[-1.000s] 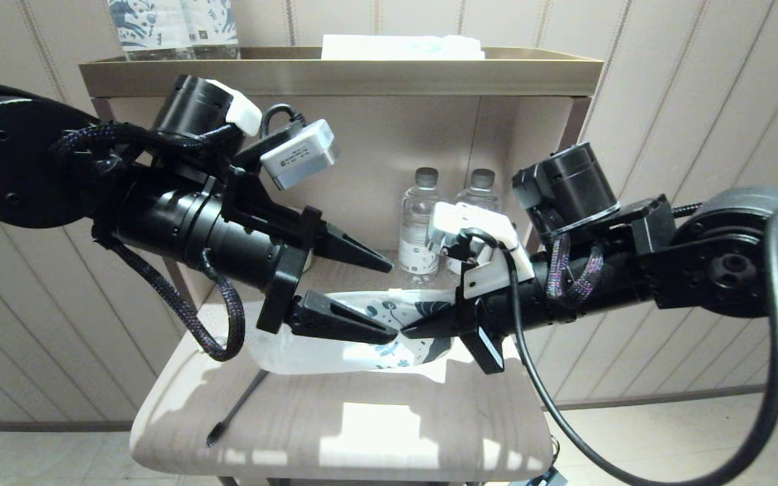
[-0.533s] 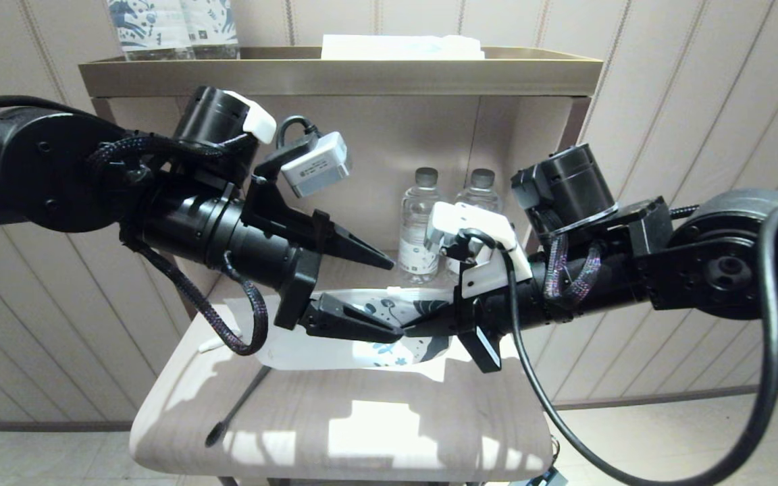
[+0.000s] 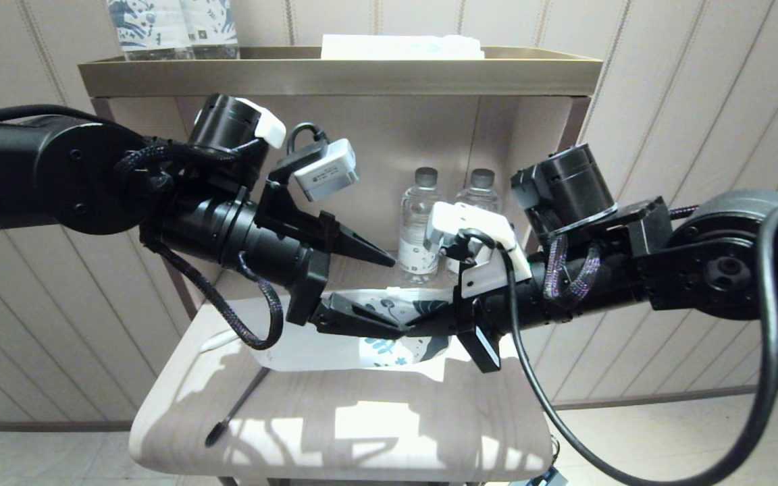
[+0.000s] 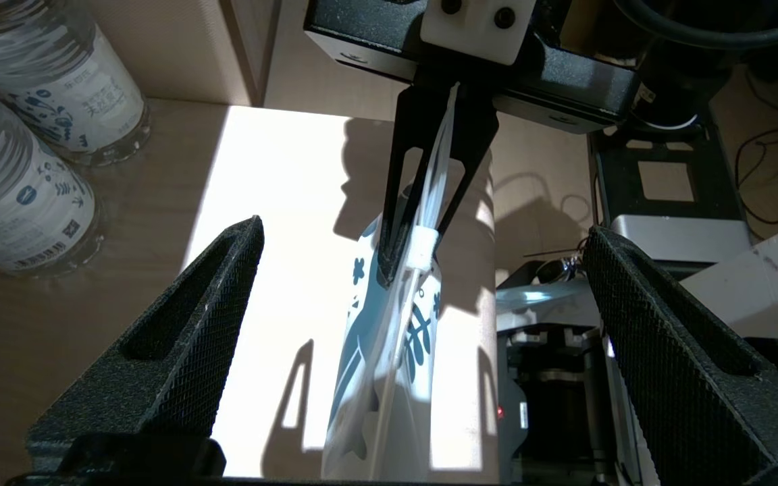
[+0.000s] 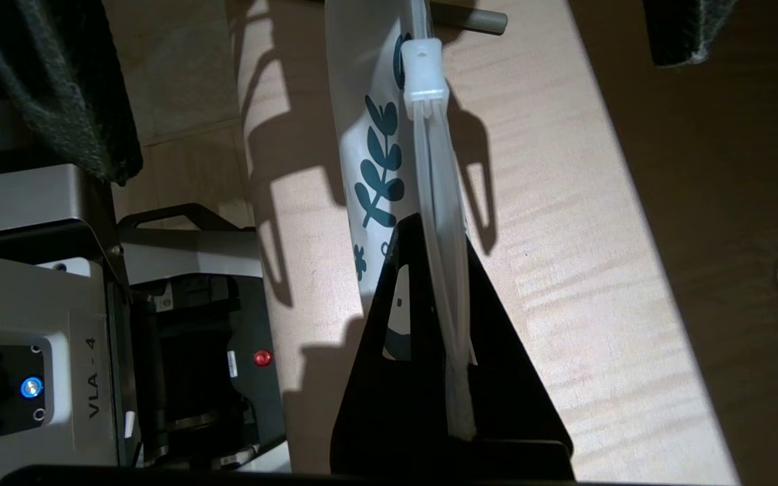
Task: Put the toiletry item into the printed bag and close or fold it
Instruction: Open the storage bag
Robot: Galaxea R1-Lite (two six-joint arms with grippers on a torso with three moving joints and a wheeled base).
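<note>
The printed bag (image 3: pixel 335 351) hangs edge-up just above the wooden shelf (image 3: pixel 362 418), white with blue leaves (image 5: pixel 369 135) (image 4: pixel 375 351). My right gripper (image 3: pixel 408 331) is shut on the bag's top edge, its fingertips (image 5: pixel 419 226) pinching the zip strip. The white zip slider (image 5: pixel 423 67) (image 4: pixel 419 246) sits on that strip just beyond the tips. My left gripper (image 3: pixel 396 297) is open, its two fingers standing wide on either side of the bag and slider (image 4: pixel 423 229), touching neither. A thin dark stick (image 3: pixel 237 405) lies on the shelf at front left.
Two clear water bottles (image 3: pixel 418 229) (image 3: pixel 480 192) stand at the back of the shelf. The brass tray (image 3: pixel 335 71) above carries blue-printed bottles (image 3: pixel 159 27) and a flat white packet (image 3: pixel 402 46). The shelf's side panel (image 3: pixel 551 142) is close behind my right wrist.
My left arm has reached further in to the right, bringing its open fingers a little closer round the bag's top edge. The right gripper and the bag have stayed put.
</note>
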